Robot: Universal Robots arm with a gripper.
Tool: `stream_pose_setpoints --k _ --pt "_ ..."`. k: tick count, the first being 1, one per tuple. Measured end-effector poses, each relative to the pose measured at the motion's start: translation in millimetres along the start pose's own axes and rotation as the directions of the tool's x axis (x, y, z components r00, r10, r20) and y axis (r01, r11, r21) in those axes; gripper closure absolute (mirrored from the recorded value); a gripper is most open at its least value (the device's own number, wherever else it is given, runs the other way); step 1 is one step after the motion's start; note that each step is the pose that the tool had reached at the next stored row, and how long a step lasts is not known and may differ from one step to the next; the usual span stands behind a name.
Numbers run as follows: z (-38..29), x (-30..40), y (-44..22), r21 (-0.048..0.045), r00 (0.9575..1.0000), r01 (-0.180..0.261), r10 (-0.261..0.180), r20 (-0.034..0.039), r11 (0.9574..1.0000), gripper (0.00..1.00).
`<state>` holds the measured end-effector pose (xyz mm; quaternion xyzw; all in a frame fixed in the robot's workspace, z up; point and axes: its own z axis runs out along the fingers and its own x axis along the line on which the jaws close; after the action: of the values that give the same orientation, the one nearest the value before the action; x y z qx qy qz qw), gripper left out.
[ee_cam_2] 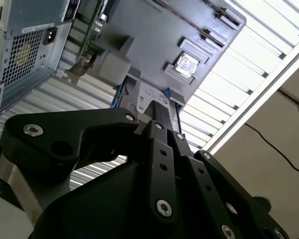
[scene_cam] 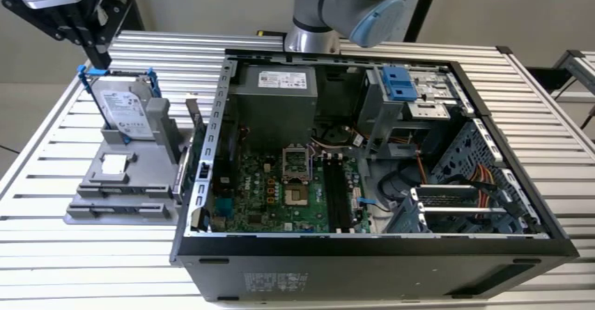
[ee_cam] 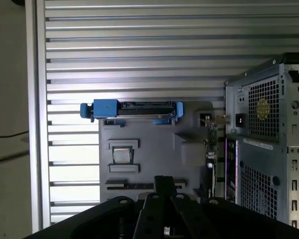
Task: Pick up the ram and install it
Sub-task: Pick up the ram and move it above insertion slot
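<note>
Ram wasn't gripped yet. Ext. view: tool, fingers together & empty, hung over hard drive; ram sat in long low slots at gray holder's front end. Judgement: good pickup needed tool opened, squared w/ stick's length, pinching mid-span.

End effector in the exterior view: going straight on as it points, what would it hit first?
Probably the hard drive in its blue frame, standing upright in the grey holder just below the end effector. Depth is unclear, so it might pass beside it.
</note>
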<state>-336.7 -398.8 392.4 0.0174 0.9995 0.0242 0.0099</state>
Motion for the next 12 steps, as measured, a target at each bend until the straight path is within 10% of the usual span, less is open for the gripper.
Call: stream_pose_setpoints --k 12 --pt "-0.1 6.8 -0.2 -0.0001 1.0 0.003 -0.003 -0.0002 1.0 1.0"
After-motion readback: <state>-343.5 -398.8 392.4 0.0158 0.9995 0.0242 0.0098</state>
